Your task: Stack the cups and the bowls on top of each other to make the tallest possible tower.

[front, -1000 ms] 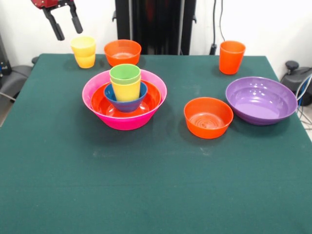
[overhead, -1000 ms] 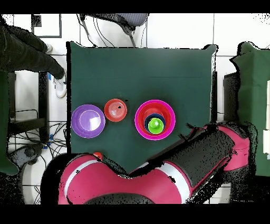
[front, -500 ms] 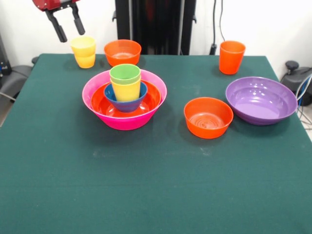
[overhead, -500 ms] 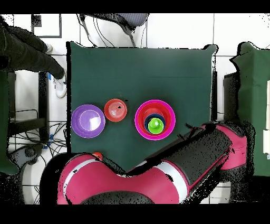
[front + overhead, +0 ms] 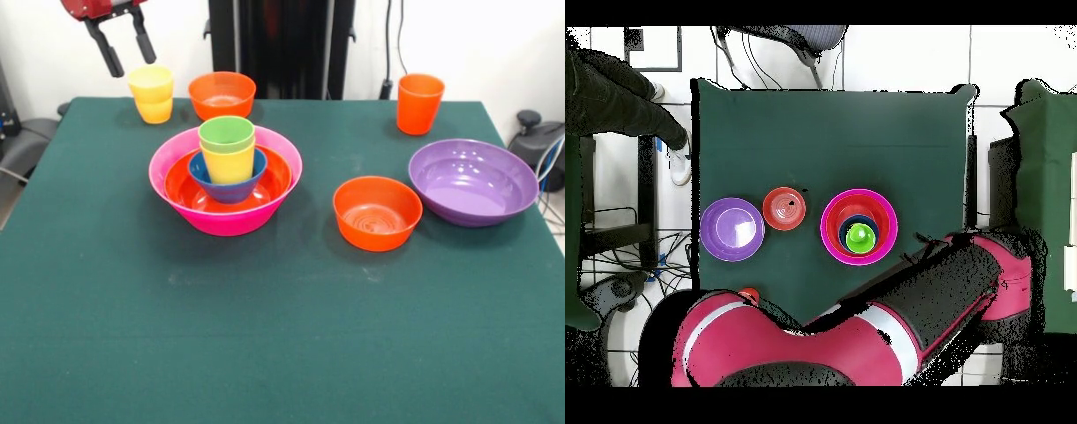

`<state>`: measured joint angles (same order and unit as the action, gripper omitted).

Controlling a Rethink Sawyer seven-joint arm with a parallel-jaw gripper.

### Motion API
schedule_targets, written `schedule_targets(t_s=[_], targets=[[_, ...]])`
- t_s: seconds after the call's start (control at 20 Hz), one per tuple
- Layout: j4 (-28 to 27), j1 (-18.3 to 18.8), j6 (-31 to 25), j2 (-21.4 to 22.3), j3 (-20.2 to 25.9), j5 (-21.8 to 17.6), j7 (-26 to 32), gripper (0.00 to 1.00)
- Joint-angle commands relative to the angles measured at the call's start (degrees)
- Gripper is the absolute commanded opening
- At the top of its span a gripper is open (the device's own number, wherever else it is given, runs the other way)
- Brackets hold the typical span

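Observation:
The tower stands left of centre: a big pink bowl (image 5: 177, 161) holds a wide orange bowl (image 5: 275, 173), a small blue bowl (image 5: 231, 189), a yellow cup (image 5: 229, 164) and a green cup (image 5: 227, 133) on top. It also shows in the overhead view (image 5: 858, 228). My gripper (image 5: 132, 65) hangs open and empty at the far left, just above and left of a second yellow cup (image 5: 152, 94). Loose pieces are a small orange bowl (image 5: 222, 94), another small orange bowl (image 5: 377, 213), a wide purple bowl (image 5: 473, 182) and a taller orange cup (image 5: 419, 103).
In the overhead view my arm (image 5: 895, 320) covers the table's edge by the base and hides all but the fingertips of the gripper. The purple bowl (image 5: 732, 229) and an orange bowl (image 5: 784, 207) lie beside the tower. A person's dark trouser legs show beyond the table's corner.
My gripper has shifted slightly sideways toward the loose yellow cup, still open. The cups and bowls have not moved.

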<state>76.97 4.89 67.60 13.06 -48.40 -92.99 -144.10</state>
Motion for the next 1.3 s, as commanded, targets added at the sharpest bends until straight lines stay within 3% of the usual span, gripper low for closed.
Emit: schedule_targets(t_s=[0.05,0.85,1.3], targets=[[0.47,-1.16,-2.88,-3.24,9.46,0.62,-6.23,1.00],[1.39,-1.37,-2.57,-2.73,9.76,1.17,-6.19,1.00],[5.82,-2.77,-1.68,0.54,10.08,3.24,-5.54,1.00]])
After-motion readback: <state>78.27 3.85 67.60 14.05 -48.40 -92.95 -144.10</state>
